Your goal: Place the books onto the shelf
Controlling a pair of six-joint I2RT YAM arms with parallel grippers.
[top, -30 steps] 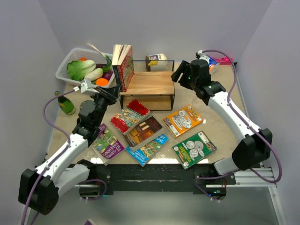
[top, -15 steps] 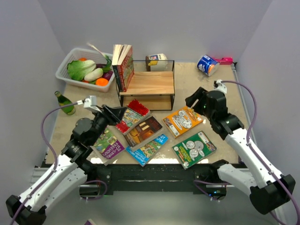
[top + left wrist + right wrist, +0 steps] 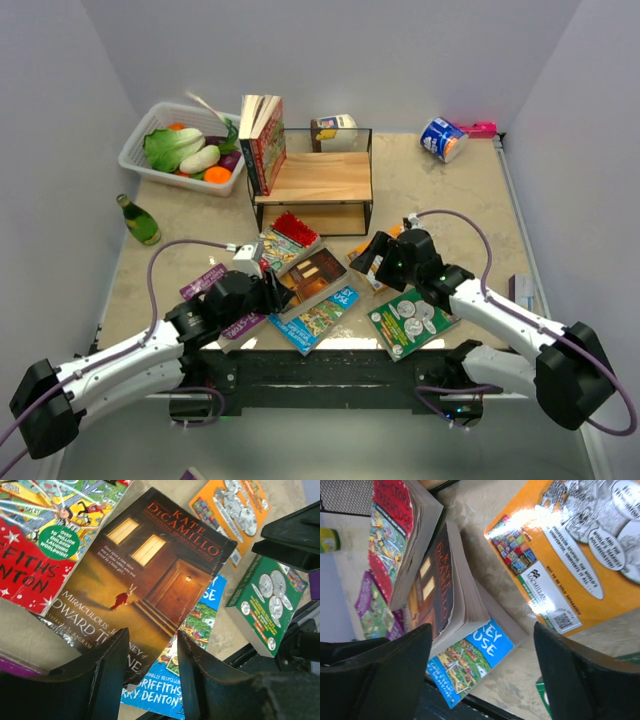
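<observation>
The left end effector (image 3: pixel 152 632) hovers with its jaws apart and empty over the near edge of the dark Kate DiCamillo paperback (image 3: pixel 150 575). That book lies across a blue paperback (image 3: pixel 475 655), with a red one (image 3: pixel 30 575) leaning on its far side. The overhanging edge looks like the best hold: one finger under, one on the cover. Lifting slowly should let the red book slide off rather than follow.

The right end effector (image 3: pixel 481 630) is spread wide, holding nothing, beside the orange coin book (image 3: pixel 570 565), and could steady the pile.

The shelf (image 3: pixel 315 178) stands mid-surface with two books upright (image 3: pixel 262 140) at its left end. A green coin book (image 3: pixel 415 318) and a purple one (image 3: pixel 200 283) lie flat on the beige surface (image 3: pixel 450 210). A white vegetable basket (image 3: pixel 128 155), a green bottle (image 3: pixel 140 222) and a tipped cup (image 3: pixel 440 138) sit farther off. Plain pale walls enclose the space.
</observation>
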